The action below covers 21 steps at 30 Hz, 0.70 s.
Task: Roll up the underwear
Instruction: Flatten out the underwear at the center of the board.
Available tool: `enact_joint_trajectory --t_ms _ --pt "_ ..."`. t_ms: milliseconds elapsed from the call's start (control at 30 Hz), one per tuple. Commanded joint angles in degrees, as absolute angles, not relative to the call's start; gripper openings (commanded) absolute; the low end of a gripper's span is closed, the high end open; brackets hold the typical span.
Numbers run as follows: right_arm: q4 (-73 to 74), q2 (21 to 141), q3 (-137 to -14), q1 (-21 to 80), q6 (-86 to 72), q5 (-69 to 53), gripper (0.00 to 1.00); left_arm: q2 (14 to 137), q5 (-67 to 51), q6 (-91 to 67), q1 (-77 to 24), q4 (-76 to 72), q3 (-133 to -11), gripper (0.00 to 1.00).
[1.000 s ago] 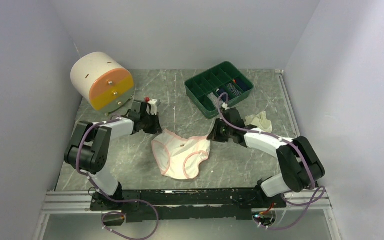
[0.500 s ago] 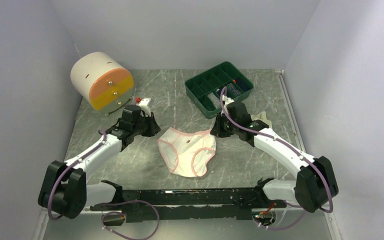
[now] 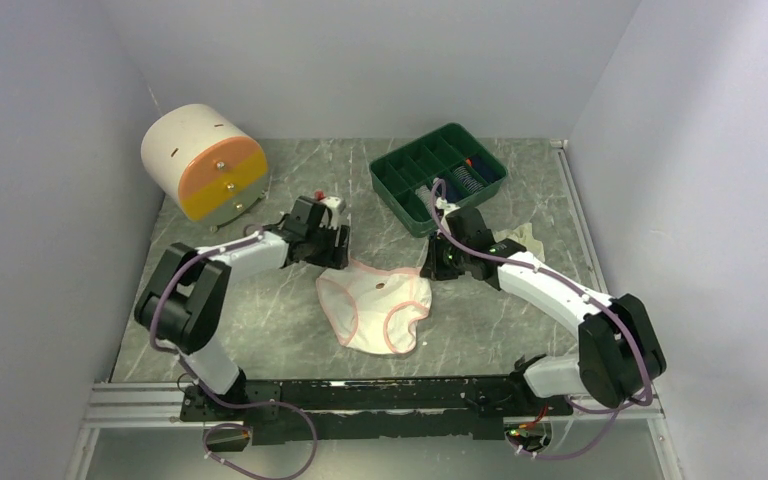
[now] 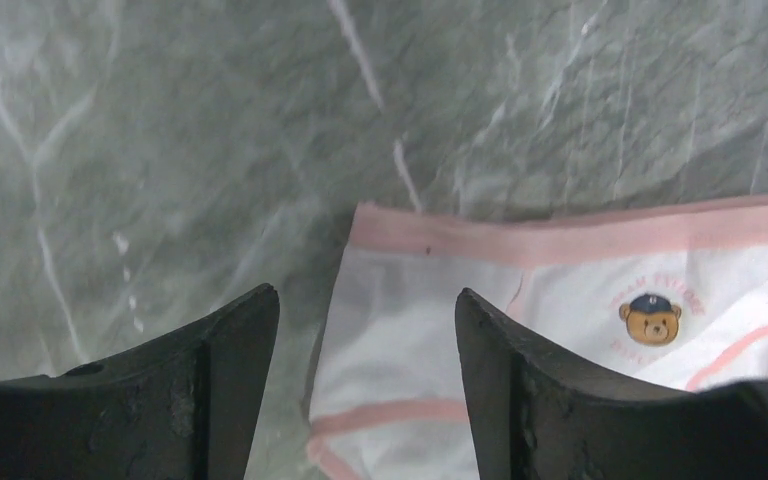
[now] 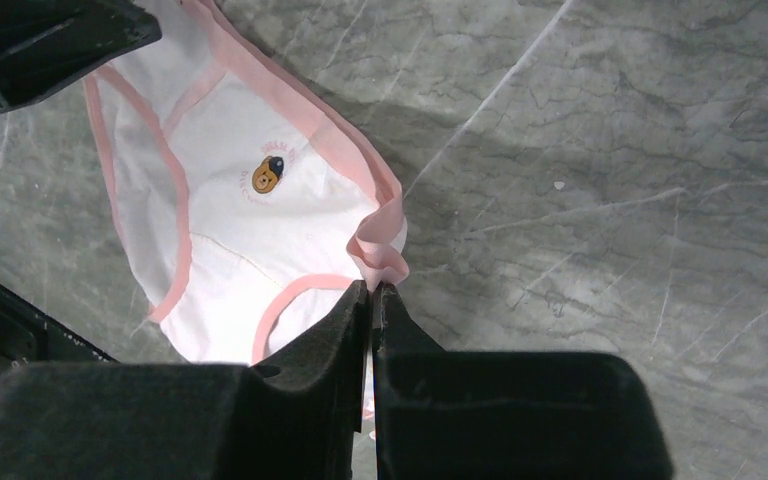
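The white underwear with pink trim (image 3: 375, 308) lies flat between the two arms, its bear print (image 4: 650, 318) facing up. My left gripper (image 3: 337, 256) hovers open over the waistband's left corner (image 4: 390, 225), fingers apart with the cloth lying loose below them. My right gripper (image 5: 373, 287) is shut on the waistband's right corner, and the pink band (image 5: 380, 245) bunches up at its tips. A cream-white underwear (image 3: 522, 240) lies crumpled behind the right arm, partly hidden by it.
A green compartment tray (image 3: 388, 184) stands at the back, just beyond the right gripper. A white and orange drum (image 3: 203, 160) sits at the back left. Grey walls close in on both sides, and the arm rail (image 3: 380, 395) runs along the near edge.
My left gripper has gone from shut to open and moved right to the waistband's left corner. The right gripper has stayed shut on the right corner, and the underwear has shifted slightly right.
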<state>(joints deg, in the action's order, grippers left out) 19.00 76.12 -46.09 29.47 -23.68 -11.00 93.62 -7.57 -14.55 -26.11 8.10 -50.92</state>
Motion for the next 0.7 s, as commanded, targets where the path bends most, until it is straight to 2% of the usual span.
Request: enact_joint_trajectory --t_ms 0,267,367,467,533,667 --pt "16.2 76.5 -46.8 29.6 -22.7 -11.2 0.07 97.8 -3.0 -8.4 -27.8 11.9 -57.6 0.70" --pt "16.2 77.4 -46.9 29.6 -22.6 -11.8 0.07 103.9 1.9 -5.3 -30.8 18.4 -63.8 0.64" --pt "15.9 77.8 -47.0 29.6 -22.6 -12.2 0.07 106.4 1.1 -4.8 -31.4 19.1 -65.2 0.56" --pt "16.0 78.4 -47.2 29.6 -22.2 -12.1 0.07 108.0 0.7 -4.7 -32.4 19.2 -65.5 0.45" --pt "16.3 78.6 -47.4 29.6 -21.8 -11.9 0.07 108.4 1.0 -5.1 -32.8 19.6 -65.1 0.33" --pt "16.0 78.3 -47.5 29.6 -22.0 -11.5 0.07 107.3 -1.2 -5.6 -32.9 18.4 -63.2 0.16"
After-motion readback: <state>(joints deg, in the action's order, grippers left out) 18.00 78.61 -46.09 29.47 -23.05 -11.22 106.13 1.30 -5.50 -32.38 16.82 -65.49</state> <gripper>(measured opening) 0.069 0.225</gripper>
